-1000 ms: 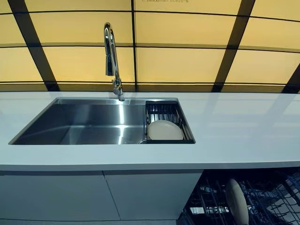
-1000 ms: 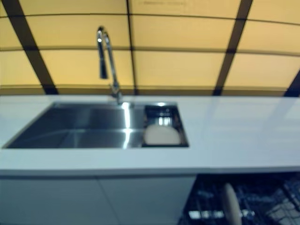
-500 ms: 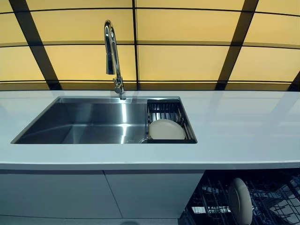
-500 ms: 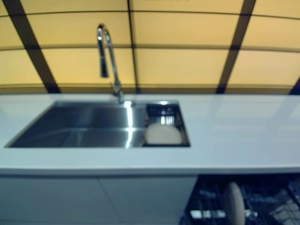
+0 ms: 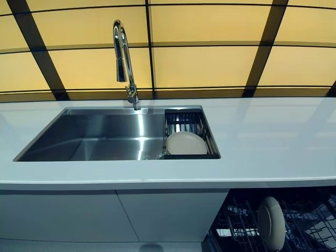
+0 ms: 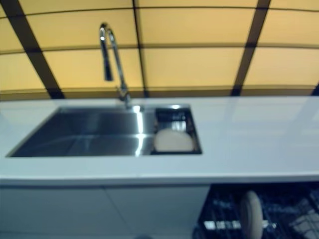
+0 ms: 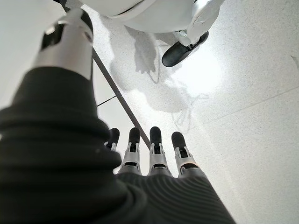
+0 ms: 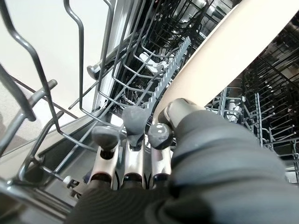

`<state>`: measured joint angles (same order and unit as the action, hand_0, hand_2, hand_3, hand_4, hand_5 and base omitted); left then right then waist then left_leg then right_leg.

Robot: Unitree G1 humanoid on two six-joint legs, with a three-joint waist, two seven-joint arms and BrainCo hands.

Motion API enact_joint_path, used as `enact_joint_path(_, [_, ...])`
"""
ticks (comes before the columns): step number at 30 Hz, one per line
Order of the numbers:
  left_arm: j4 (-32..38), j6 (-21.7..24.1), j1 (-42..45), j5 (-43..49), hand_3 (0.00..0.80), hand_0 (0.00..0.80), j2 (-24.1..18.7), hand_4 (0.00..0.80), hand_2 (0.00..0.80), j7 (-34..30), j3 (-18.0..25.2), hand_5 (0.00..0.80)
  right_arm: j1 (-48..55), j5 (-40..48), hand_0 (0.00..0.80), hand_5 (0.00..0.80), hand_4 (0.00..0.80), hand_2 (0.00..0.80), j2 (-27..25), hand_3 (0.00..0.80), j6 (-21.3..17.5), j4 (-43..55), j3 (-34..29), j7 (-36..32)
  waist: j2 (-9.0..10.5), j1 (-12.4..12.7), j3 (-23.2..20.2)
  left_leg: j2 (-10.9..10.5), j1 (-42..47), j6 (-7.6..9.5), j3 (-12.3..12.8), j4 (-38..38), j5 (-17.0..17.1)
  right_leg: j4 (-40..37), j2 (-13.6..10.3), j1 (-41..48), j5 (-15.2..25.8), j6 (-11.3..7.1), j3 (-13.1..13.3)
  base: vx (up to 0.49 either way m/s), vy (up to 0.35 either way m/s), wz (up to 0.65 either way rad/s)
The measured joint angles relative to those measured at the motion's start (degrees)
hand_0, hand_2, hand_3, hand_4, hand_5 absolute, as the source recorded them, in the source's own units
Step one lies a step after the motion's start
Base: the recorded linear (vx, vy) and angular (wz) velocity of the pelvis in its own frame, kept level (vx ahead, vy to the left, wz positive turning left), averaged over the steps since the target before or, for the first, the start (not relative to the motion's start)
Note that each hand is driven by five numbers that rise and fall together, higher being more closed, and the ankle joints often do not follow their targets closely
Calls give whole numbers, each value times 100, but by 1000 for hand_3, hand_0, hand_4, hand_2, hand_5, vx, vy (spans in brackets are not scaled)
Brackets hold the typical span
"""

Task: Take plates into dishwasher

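White counter runs across the scene, steel sink set in it on the left, chrome faucet at the sink's far edge. Dark drain rack fills the sink's right end; one cream plate lies in it at the near side, leaning.

Below the counter on the right, open dishwasher rack of dark wire. Second plate stands upright on edge in that rack. White cabinet fronts sit under the sink, left of the dishwasher.

Right hand is down inside the dishwasher rack, seen only in the right wrist view. Its fingers are curled up against the cream plate's rim, thumb on the plate's other side, pinching the plate edge. Wire tines stand just beside the plate.

Left hand shows only in the left wrist view, over pale speckled floor. Fingers straight and side by side, holding nothing.

No readable writing or labels on any object; backsplash is plain yellow panels with dark strips.
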<state>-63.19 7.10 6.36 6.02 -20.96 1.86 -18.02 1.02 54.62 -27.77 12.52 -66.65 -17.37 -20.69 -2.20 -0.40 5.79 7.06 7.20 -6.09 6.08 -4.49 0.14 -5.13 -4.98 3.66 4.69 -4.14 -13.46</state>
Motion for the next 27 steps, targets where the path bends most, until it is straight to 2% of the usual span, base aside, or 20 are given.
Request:
enact_joint_path(4, [87, 0, -2, 1, 0, 0, -4, 0, 0, -20, -58, 0, -41, -2, 800, 800, 800, 800, -4, 800, -3, -2, 0, -6, -3, -2, 2, 2, 1, -5, 0, 2, 3, 0, 1, 2, -1, 2, -2, 0, 0, 0])
enact_joint_path(5, [97, 0, -2, 1, 0, 0, -4, 0, 0, -20, -62, 0, -47, -11, 609, 609, 609, 609, -10, 609, -3, -4, 0, -11, -3, -1, 2, 2, 2, -5, 0, 3, 3, 0, 0, 2, -1, 2, -3, 0, 0, 0])
enact_joint_path(6, [97, 0, -2, 1, 0, 0, -4, 0, 0, -20, -62, 0, -54, -19, 609, 609, 609, 609, -10, 609, -2, -4, 0, -16, -3, -1, 2, 3, 1, -5, 0, 4, 3, 0, 0, 3, -1, 2, -3, 0, 0, 0])
enact_joint_path(7, [97, 0, -3, 1, 0, 0, -4, 0, 0, -20, -63, 0, -65, -29, 0, 0, 0, 0, -11, 0, -1, -4, 0, -21, -3, -3, 2, 4, 2, -3, 0, 4, 2, 0, 0, 3, -1, 2, -3, 0, 0, 0])
enact_joint_path(27, [90, 0, 6, 4, 0, 0, -4, 0, 0, -21, -98, 0, -53, -568, 0, 0, 0, 0, -37, 0, 25, 4, 3, -127, 85, -7, -42, 14, 24, -6, 23, 5, 3, 1, 14, 21, 1, 4, 5, 0, 0, 0])
